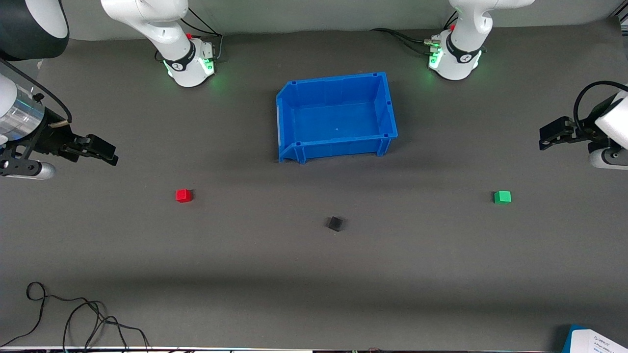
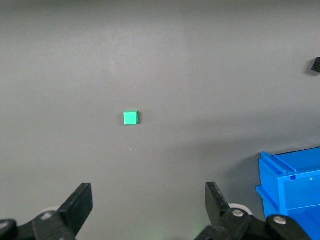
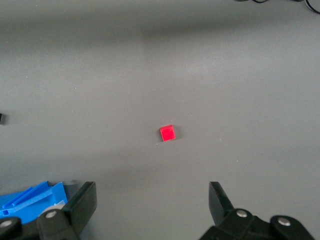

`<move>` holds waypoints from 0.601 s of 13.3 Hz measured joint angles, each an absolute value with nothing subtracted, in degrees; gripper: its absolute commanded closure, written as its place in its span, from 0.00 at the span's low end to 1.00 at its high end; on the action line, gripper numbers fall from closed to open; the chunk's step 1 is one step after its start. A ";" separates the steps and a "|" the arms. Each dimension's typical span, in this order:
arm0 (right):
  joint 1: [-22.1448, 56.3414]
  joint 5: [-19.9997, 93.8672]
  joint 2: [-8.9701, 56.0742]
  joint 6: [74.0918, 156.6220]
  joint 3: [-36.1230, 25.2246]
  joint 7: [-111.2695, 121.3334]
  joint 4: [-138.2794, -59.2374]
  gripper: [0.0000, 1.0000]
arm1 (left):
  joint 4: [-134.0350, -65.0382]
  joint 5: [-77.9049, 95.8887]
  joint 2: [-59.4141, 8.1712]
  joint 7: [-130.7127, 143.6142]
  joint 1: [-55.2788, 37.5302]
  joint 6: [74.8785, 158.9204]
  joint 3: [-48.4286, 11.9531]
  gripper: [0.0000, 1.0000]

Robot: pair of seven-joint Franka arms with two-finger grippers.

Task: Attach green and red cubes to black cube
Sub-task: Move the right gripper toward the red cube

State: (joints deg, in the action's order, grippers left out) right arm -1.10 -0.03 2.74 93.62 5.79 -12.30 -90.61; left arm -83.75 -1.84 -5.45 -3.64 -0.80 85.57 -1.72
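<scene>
Hovering over bare table at its own end, the left gripper (image 2: 145, 207) is holding its fingers wide apart around nothing, only the tips showing in its wrist view. The green cube (image 1: 502, 197) is sitting on the table near it, nearer the front camera. The right gripper (image 3: 150, 207) is hanging likewise spread and empty at the other end, with the red cube (image 1: 183, 195) apart from it. The black cube (image 1: 335, 223) is lying between the two cubes, cut off at each wrist view's edge. The blue bin (image 1: 336, 116) is showing only a corner there.
</scene>
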 measured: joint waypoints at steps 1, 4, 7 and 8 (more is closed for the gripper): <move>-1.10 -0.03 2.74 93.62 5.79 -12.30 -90.60 0.00 | -83.75 -1.84 -5.45 -3.68 -0.80 85.57 -1.72 0.00; -1.10 -0.03 2.72 93.62 5.79 -12.30 -90.49 0.00 | -83.75 -1.84 -5.45 -4.11 -0.80 85.57 -1.68 0.00; -1.10 -0.03 2.73 93.62 5.85 -12.30 -90.15 0.00 | -83.75 -1.84 -5.45 -4.24 -0.79 85.57 -1.67 0.00; -1.11 -0.03 2.77 93.62 5.84 -12.30 -89.84 0.00 | -83.75 -1.84 -5.45 -4.25 -0.77 85.57 -1.65 0.00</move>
